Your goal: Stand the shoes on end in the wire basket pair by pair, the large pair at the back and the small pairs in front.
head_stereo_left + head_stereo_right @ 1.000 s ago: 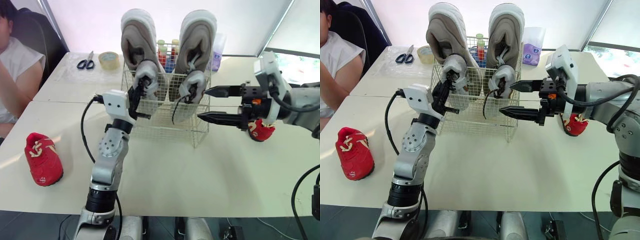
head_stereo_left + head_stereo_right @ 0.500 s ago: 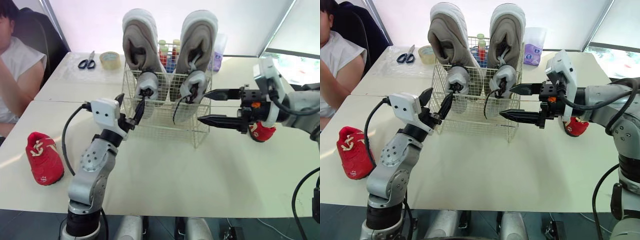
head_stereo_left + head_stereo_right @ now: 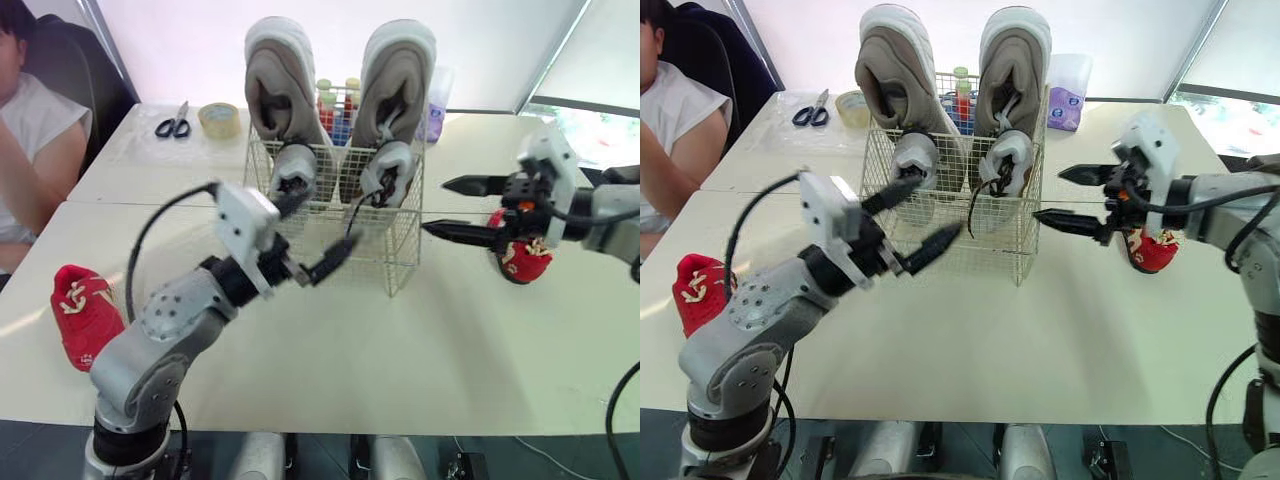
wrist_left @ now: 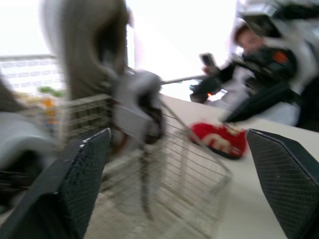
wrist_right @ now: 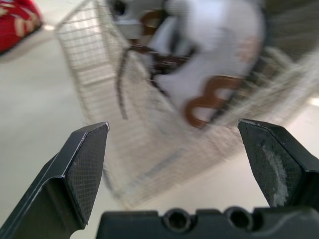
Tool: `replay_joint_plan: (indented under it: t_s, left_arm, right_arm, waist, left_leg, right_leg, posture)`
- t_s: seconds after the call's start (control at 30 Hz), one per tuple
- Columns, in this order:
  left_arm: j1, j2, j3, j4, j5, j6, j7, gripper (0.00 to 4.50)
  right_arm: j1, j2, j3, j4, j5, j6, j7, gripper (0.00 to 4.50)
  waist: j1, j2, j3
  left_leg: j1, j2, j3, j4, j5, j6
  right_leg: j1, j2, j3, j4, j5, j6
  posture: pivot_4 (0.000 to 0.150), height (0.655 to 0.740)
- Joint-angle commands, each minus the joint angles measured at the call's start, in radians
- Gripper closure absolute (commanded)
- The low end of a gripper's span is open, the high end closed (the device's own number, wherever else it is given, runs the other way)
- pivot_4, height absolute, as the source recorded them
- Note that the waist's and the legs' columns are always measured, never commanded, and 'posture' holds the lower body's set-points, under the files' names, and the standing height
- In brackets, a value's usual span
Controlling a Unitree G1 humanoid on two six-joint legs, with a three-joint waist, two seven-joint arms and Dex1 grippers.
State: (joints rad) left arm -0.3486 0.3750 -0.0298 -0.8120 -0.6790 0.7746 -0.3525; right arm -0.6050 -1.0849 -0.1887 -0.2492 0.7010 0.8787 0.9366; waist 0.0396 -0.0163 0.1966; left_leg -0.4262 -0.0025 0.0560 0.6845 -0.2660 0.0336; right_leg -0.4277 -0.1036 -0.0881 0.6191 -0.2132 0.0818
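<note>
Both spread, empty: left gripper (image 3: 318,232) just in front of the wire basket (image 3: 402,268), right gripper (image 3: 435,206) off its right side with one red shoe (image 3: 527,258) just behind it. On the table (image 3: 420,360) the second red shoe (image 3: 85,318) lies well left; left wrist view gets a small grey shoe (image 4: 137,107) upright behind the mesh, right wrist view its brown laces (image 5: 209,99). In the basket the large grey pair (image 3: 282,85) stands at back, tabletop open in front

Scissors (image 3: 172,122), tape roll (image 3: 218,119), perhaps bottles (image 3: 335,103)
</note>
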Motion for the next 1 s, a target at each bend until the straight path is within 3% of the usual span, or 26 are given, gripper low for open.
replay_joint_plan:
  t_s: [0.03,0.23,0.33,0.47,0.6,0.83,1.0]
  left_arm:
    - [-0.03,0.018,-0.001,0.006,-0.057,0.01,-0.04,0.02]
    - [-0.045,-0.026,0.012,0.076,-0.193,0.019,-0.079,0.02]
    - [-0.096,0.02,0.004,0.112,-0.122,-0.036,-0.13,0.02]
    - [-0.143,0.047,0.053,0.116,-0.308,0.033,-0.167,0.02]
    - [-0.156,0.075,0.066,0.136,-0.326,0.01,-0.19,0.02]
    - [-0.139,0.129,0.048,0.104,-0.342,0.041,-0.17,0.02]
    - [-0.122,0.184,0.07,0.1,-0.353,0.051,-0.175,0.02]
  right_arm:
    - [0.048,-0.064,-0.127,0.008,-0.048,-0.013,-0.028,0.0]
    - [0.214,0.067,-0.341,0.029,-0.127,-0.042,-0.251,0.0]
    - [0.279,0.145,-0.359,0.003,-0.169,-0.095,-0.324,0.0]
    - [0.302,0.327,-0.401,-0.013,-0.207,-0.153,-0.513,0.0]
    - [0.423,0.476,-0.438,-0.038,-0.222,-0.199,-0.602,0.0]
    - [0.517,0.586,-0.399,0.009,-0.296,-0.36,-0.665,0.0]
    - [0.488,0.613,-0.317,0.173,-0.366,-0.477,-0.665,0.0]
  waist:
    - [0.002,0.0,0.0]
    - [0.0,-0.001,-0.001]
    - [0.0,0.0,-0.001]
    - [-0.003,0.003,-0.003]
    - [0.004,0.004,-0.003]
    - [-0.007,0.008,-0.005]
    - [-0.012,0.009,-0.006]
  left_leg:
    - [0.0,0.0,0.0,0.0,0.0,0.0]
    - [0.0,0.0,0.001,0.0,0.0,0.0]
    - [0.0,0.0,0.0,0.0,0.0,0.0]
    - [0.002,0.0,0.001,0.0,0.001,-0.001]
    - [0.001,0.001,-0.001,-0.001,0.001,-0.002]
    - [0.003,0.0,0.0,0.0,0.001,-0.002]
    - [0.003,0.001,0.0,-0.001,0.001,-0.002]
  right_leg:
    - [0.0,0.0,0.0,0.0,0.0,0.0]
    - [0.002,0.001,0.001,-0.002,0.0,0.0]
    - [0.001,0.001,0.001,-0.001,0.001,0.002]
    - [0.001,0.002,0.003,0.0,0.001,0.002]
    - [0.002,0.003,0.002,0.0,0.001,0.003]
    - [0.002,0.005,0.007,0.0,0.001,0.002]
    - [0.002,0.006,0.007,0.001,-0.001,0.0]
  posture:
    - [0.15,0.74]
    - [0.15,0.74]
    - [0.15,0.74]
    - [0.15,0.74]
    - [0.15,0.74]
    - [0.15,0.74]
    - [0.15,0.74]
